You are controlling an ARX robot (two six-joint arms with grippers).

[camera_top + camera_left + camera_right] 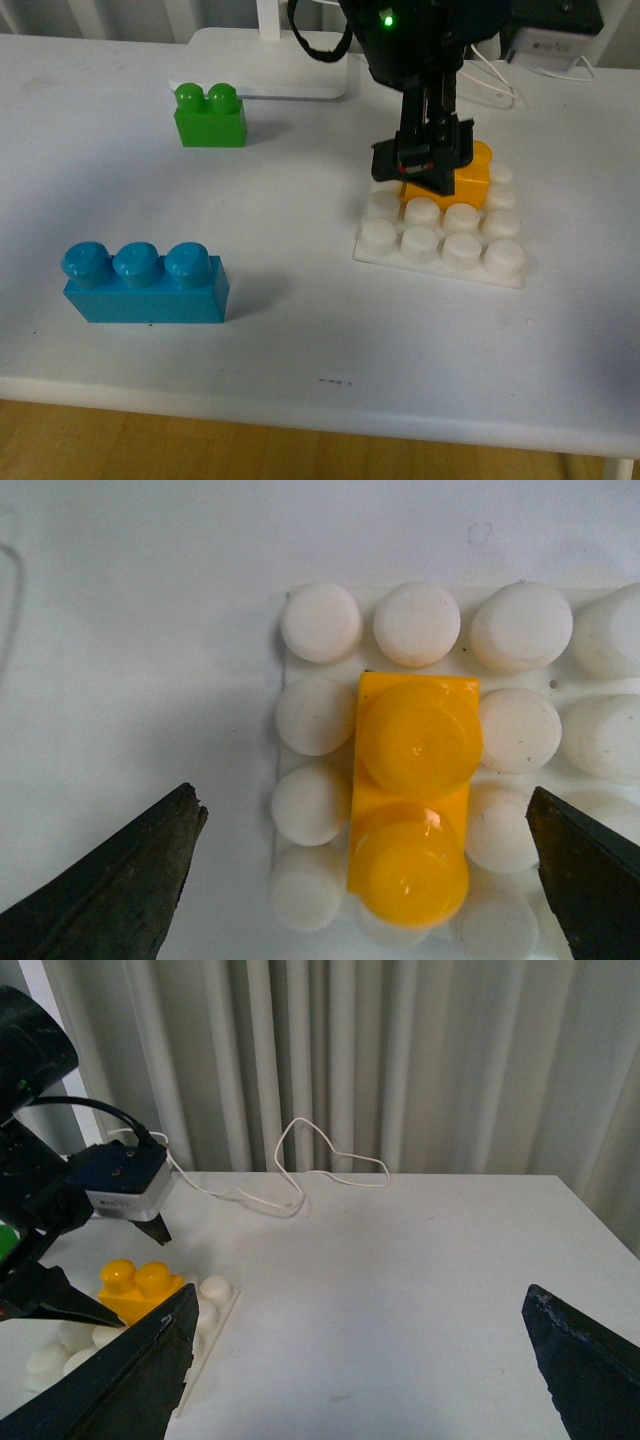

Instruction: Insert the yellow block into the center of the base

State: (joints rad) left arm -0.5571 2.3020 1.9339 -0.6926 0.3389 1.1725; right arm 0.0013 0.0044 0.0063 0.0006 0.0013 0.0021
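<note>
The yellow block (412,800) stands on the white studded base (368,660), with white studs on both sides of it. My left gripper (362,805) hangs straight over it, open. Its dark fingers (120,890) stand wide on either side and do not touch the block. In the front view the left gripper (425,170) covers part of the yellow block (472,178) on the base (372,255). My right gripper (360,1300) is open and empty over bare table, off to the side of the yellow block (140,1285) and the base (215,1325).
A green two-stud brick (210,115) sits at the back left and a blue three-stud brick (145,283) at the front left. A white lamp foot (270,60) lies behind. White cables (300,1170) run along the table's far edge by the curtain.
</note>
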